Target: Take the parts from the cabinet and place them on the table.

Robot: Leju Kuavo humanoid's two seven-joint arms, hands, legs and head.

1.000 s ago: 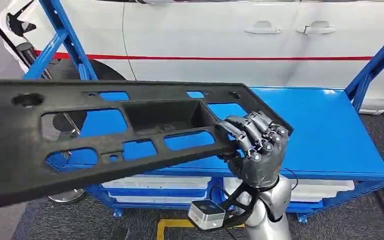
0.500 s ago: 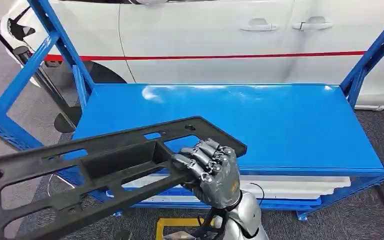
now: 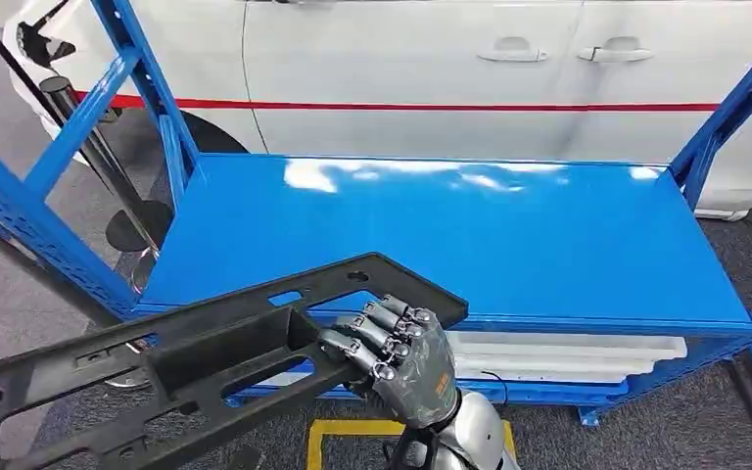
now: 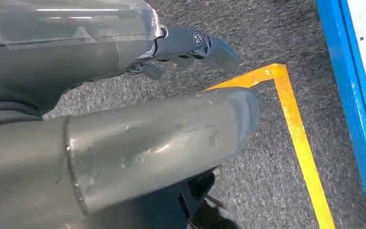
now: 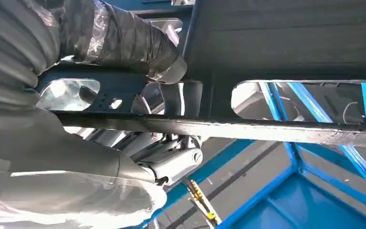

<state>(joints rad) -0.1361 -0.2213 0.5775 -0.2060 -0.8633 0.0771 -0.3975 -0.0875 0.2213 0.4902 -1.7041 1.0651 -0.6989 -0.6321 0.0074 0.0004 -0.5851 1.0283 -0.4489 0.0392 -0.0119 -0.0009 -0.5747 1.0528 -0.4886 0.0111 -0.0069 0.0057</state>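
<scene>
The right hand (image 3: 403, 354) was clamped on the near end of the long black plastic part (image 3: 196, 367), fingers wrapped over its edge rail; the right wrist view showed the thumb (image 5: 124, 43) pressed against the same rail. Compared with a second earlier, the part had come down and toward the robot: it had spanned across above the blue shelf (image 3: 568, 245), and it now lay tilted off the shelf's front edge, its far end running out past the shelf's left corner. The shelf surface stood bare behind it. By this reading, removal from the cabinet was complete and the carry to the table was the step remaining. The left hand (image 4: 124, 148) hung over the grey floor near a yellow floor line (image 4: 300, 143); whether its fingers were apart could not be told.
</scene>
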